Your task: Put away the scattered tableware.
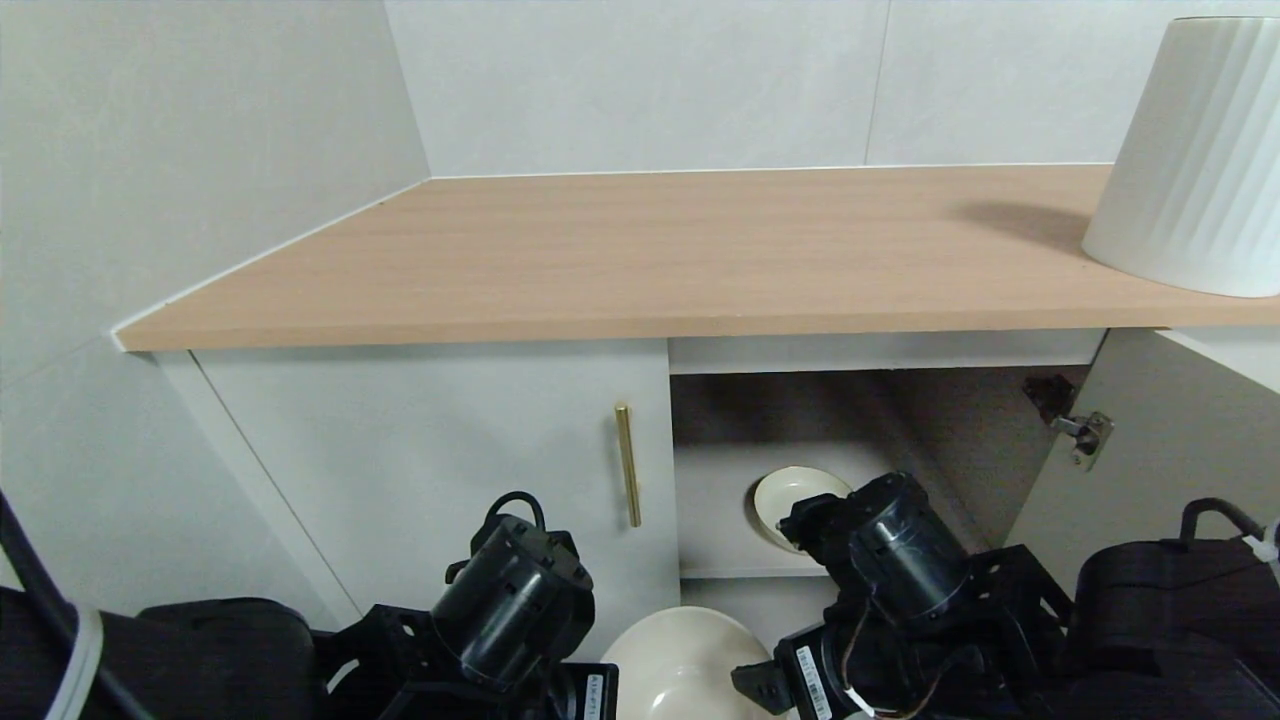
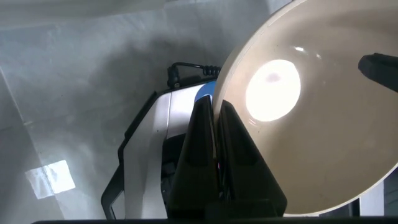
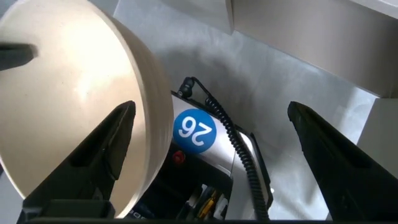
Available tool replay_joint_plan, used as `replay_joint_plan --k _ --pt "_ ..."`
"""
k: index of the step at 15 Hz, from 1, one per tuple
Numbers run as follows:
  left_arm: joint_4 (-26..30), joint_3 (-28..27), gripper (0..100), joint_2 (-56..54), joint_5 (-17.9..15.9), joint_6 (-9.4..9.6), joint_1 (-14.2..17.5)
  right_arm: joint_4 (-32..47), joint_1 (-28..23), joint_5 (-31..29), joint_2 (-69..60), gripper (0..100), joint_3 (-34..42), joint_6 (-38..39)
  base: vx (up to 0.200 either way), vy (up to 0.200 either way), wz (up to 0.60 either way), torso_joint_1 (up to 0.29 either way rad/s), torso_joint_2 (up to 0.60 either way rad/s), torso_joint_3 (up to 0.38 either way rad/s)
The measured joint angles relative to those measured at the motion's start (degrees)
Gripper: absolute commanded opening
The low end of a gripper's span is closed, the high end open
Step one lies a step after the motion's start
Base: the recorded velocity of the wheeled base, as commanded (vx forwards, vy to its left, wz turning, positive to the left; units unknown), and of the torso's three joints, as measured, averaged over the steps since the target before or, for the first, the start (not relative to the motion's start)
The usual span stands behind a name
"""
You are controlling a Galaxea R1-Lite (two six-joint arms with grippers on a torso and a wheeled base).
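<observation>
While the left gripper [image 2: 215, 107] clamps the cream bowl [image 2: 311, 124] by its rim just outside the cabinet [image 1: 430, 450] & the right gripper [image 3: 210, 115] gapes empty, stowing seems mid-step; next: close the right gripper on the bowl's rim and let go with the left.

A round blue sticker [image 3: 188, 127] bearing a white two-digit number stands on the white-and-black housing [image 3: 254, 149] below the arms. A narrow white label on the left arm's wrist [image 1: 594, 695] and a like label on the right arm's wrist [image 1: 812, 682] carry dark print too small to read.
</observation>
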Motion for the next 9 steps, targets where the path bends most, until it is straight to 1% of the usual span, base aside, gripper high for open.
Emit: replay_joint_plan --k 1,9 --pt "0.0 0.0 0 0.04 0.0 0.0 0.0 -0.02 0.0 -0.02 0.1 0 0.04 0.0 0.0 0.0 0.0 0.0 0.0 0.0" --pt "-0.38 0.07 0 0.26 -0.26 0.02 -0.02 -0.24 0.02 0.34 0.46 0 0.11 0.0 0.0 0.0 0.0 0.0 0.0 0.0"
